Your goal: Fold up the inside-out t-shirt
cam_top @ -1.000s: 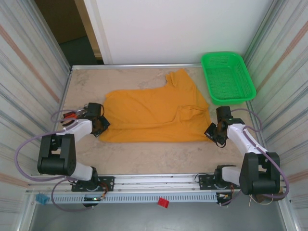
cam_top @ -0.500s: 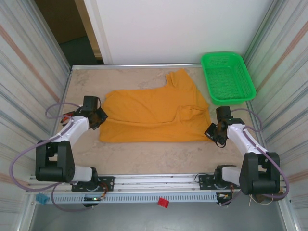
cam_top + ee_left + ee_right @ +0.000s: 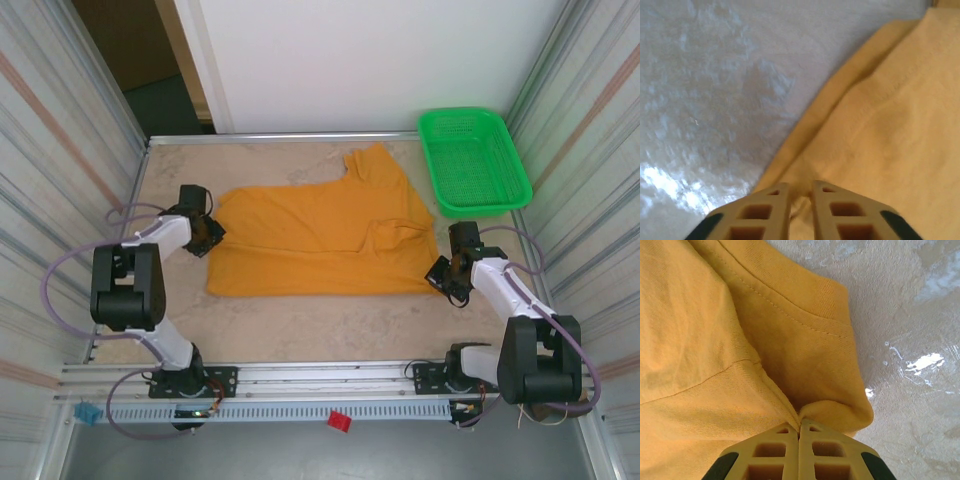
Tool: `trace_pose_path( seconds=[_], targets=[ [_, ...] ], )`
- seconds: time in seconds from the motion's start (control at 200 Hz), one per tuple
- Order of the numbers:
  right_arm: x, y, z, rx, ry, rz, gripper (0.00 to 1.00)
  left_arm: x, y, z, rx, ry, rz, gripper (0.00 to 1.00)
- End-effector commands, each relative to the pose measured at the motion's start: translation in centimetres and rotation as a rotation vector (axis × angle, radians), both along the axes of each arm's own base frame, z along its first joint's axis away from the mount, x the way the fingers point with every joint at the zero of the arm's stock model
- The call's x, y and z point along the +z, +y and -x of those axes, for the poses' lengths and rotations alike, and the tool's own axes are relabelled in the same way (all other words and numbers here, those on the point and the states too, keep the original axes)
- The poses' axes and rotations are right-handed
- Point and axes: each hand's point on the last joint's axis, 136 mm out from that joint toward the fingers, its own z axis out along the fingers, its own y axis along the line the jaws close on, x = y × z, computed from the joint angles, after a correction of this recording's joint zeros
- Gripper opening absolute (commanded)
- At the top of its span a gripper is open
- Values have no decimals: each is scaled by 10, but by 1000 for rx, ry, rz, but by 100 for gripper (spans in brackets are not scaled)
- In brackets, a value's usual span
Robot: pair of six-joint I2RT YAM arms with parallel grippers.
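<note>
The inside-out t-shirt [image 3: 320,235] lies spread flat on the worktop [image 3: 320,325], to the left of the green basket [image 3: 485,208] and a little nearer the arms than it. One sleeve points toward the far edge and ends close beside the basket's left wall, not touching it. The rest of the cloth stretches away from the basket in a broad mustard sheet with a few soft creases.

The right tool [image 3: 447,275] sits just on the near side of the basket, at the shirt corner closest to it. In the right wrist view its fingers [image 3: 775,442] are pressed together, with a hemmed fold of the shirt pinched between them. The cloth bunches up into a small ridge at the tips.

The left tool [image 3: 205,235] is well apart from the basket, at the shirt edge farthest from it. In the left wrist view its fingers [image 3: 772,200] stand narrowly apart over the doubled edge of the cloth. A wrinkle of fabric shows in the slim gap, and bare worktop lies on the side away from the basket.
</note>
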Motion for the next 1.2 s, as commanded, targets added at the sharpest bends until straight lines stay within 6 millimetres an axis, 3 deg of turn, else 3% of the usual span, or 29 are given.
trace_pose_path(
  seconds=[0.0,0.045,0.125,0.261,0.366,0.476,0.626,0.681,0.766,0.887,1.067,1.112,1.172,1.192],
  targets=[
    [-6,-5,6,3,23,24,0,22,20,1,18,-24,-64,42],
    [-5,-6,6,4,22,27,0,31,20,10,9,-37,-69,50],
    [-4,-6,7,3,19,26,0,40,13,36,3,-59,-29,54],
    [-3,-5,8,4,16,23,0,24,-7,98,23,-40,78,57],
    [-4,-6,10,8,24,32,0,9,-18,135,39,-17,107,57],
    [-5,-7,11,8,30,35,0,-9,-21,153,71,-6,118,57],
    [-2,-8,17,11,30,46,0,-27,-22,151,97,10,133,56],
    [0,-9,21,7,33,53,0,-31,-23,150,89,35,134,47],
    [6,-9,27,-13,23,46,0,-37,-23,154,106,72,139,0],
    [14,-7,39,-53,22,31,0,-35,-18,173,164,78,135,0],
    [26,5,59,-88,4,26,0,-12,-2,216,282,19,106,0],
    [28,5,66,-105,9,38,11,-6,3,226,312,4,95,0],
    [38,-1,73,-144,-13,83,32,1,8,235,337,-18,83,0],
    [44,-4,73,-152,-37,94,39,3,9,236,338,-28,79,6]
  ],
)
